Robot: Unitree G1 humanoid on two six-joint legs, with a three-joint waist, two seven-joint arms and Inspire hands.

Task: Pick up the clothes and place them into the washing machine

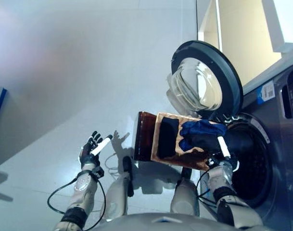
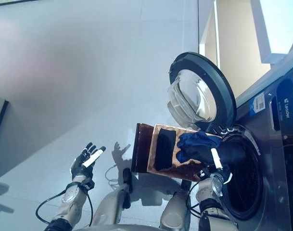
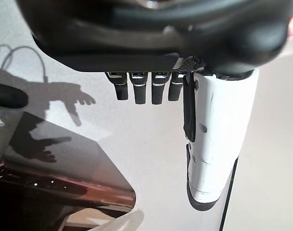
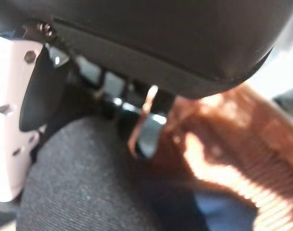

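At the lower left of the head views the left hand (image 1: 92, 148) hangs over bare floor with its fingers spread and empty, idle. At lower right the right hand (image 1: 214, 147) has dark cloth (image 4: 83, 178) bunched under its curled fingers, white thumb on top, right at the mouth of the washing machine (image 1: 261, 159). To do this step well, I judge the hand should carry the bundle fully past the rim before letting go, so nothing drapes over the lip or snags the seal. Just left of that hand, mid-frame, a brown basket (image 1: 158, 139) holds a black piece (image 1: 167, 137) and a blue garment (image 1: 201, 129) trailing toward the drum. The drum looks dark; its contents cannot be made out. Above, the round door (image 1: 204, 79) stands wide open.
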